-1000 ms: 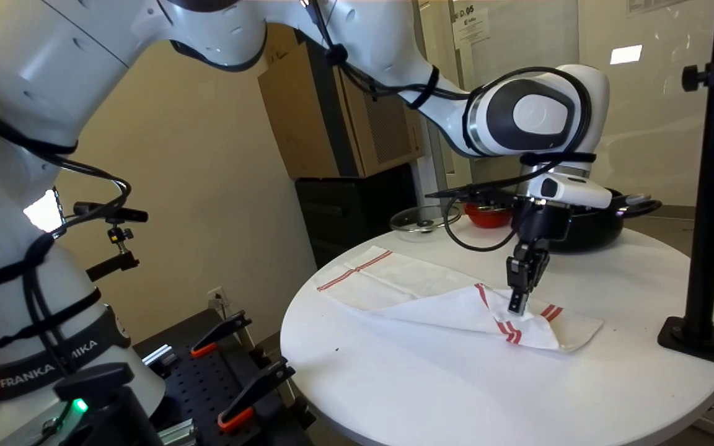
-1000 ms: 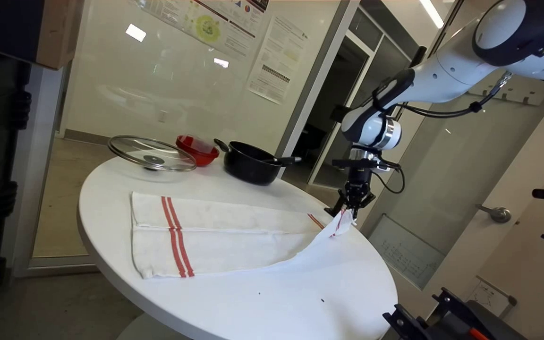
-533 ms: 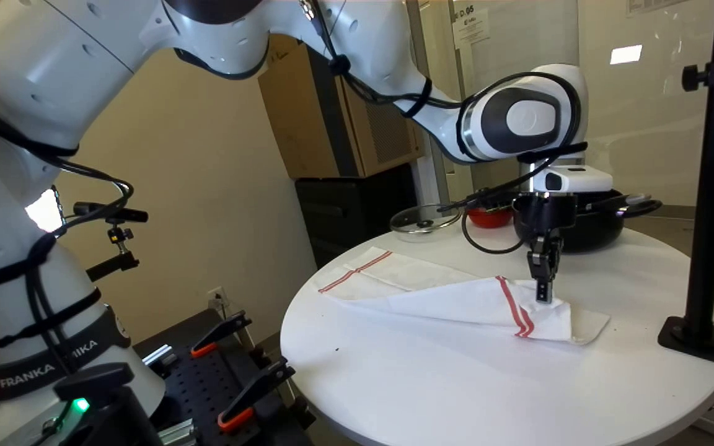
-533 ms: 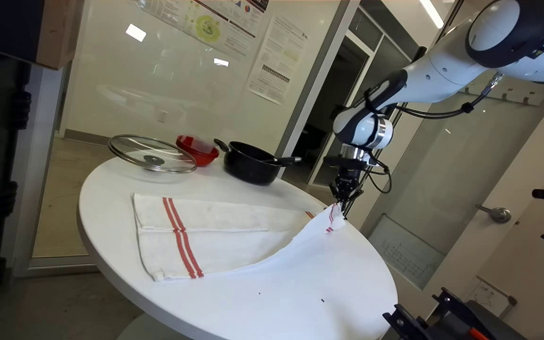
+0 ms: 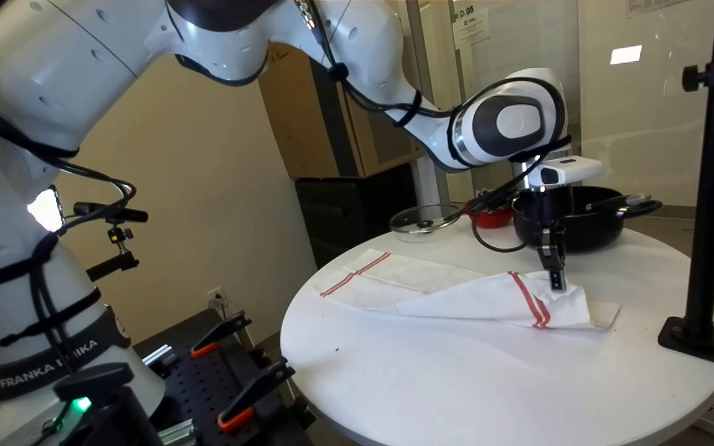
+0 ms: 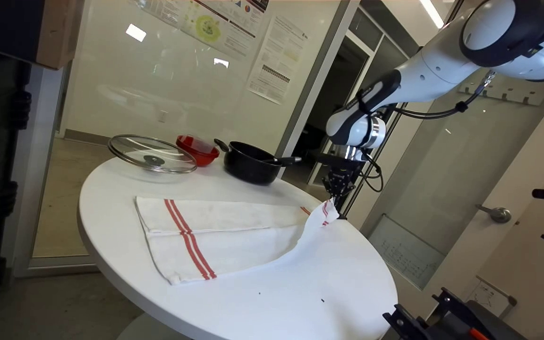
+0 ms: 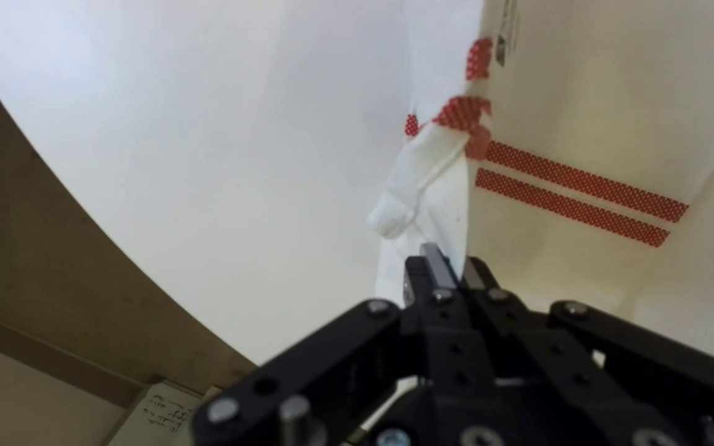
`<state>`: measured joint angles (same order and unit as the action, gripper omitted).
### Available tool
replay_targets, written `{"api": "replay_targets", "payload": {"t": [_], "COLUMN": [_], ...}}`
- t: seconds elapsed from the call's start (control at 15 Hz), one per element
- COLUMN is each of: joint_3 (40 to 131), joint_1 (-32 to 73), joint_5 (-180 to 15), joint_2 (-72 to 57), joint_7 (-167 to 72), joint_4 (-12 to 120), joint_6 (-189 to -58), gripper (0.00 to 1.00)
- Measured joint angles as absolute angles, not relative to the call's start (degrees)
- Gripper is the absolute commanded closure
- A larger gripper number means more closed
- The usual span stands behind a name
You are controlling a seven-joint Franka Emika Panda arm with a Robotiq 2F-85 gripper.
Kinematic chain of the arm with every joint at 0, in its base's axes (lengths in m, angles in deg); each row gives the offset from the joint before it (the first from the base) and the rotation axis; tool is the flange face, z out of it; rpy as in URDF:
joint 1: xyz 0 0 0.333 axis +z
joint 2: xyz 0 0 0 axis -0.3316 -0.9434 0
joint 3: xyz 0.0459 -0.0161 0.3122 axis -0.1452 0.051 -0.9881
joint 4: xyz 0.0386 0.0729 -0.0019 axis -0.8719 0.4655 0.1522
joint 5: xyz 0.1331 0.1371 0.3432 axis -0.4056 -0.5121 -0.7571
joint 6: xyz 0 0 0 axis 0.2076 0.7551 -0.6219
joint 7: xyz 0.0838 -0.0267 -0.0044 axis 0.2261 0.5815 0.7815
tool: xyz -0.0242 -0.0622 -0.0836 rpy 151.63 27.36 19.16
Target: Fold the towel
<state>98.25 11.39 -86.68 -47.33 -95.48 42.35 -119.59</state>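
Observation:
The towel is white with red double stripes and lies on the round white table in both exterior views (image 5: 456, 300) (image 6: 234, 250). It is partly folded lengthwise, with a seam along its middle. My gripper is at the towel's end near the black pot in both exterior views (image 5: 557, 286) (image 6: 336, 200). In the wrist view, the gripper (image 7: 455, 262) has its fingers closed on a raised, bunched corner of the towel (image 7: 450, 204). The held edge curls up off the lower layer. The exact pinch point is hidden between the fingers.
On the white table (image 5: 456, 390), a black pot (image 6: 250, 165) with a handle stands behind the towel. A red bowl (image 6: 199, 153) and a glass lid (image 6: 151, 158) stand beside it. A black post (image 5: 704, 186) is clamped at the table's edge.
My gripper has moved toward the pot side, carrying the held towel corner with it. The raised edge has shifted that way, and the towel's far striped end has slid and turned slightly.

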Motion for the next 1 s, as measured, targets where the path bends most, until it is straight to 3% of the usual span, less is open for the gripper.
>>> {"api": "replay_targets", "payload": {"t": [0.33,1.0], "joint_3": [98.2,100.3], "joint_1": [11.2,11.4], "joint_5": [-87.5,-84.7], "joint_2": [-48.7,-64.6], "joint_7": [-97.9,-109.8], "joint_4": [40.5,22.5], "joint_6": [-119.5,-117.8], "gripper": [1.0,0.98]}}
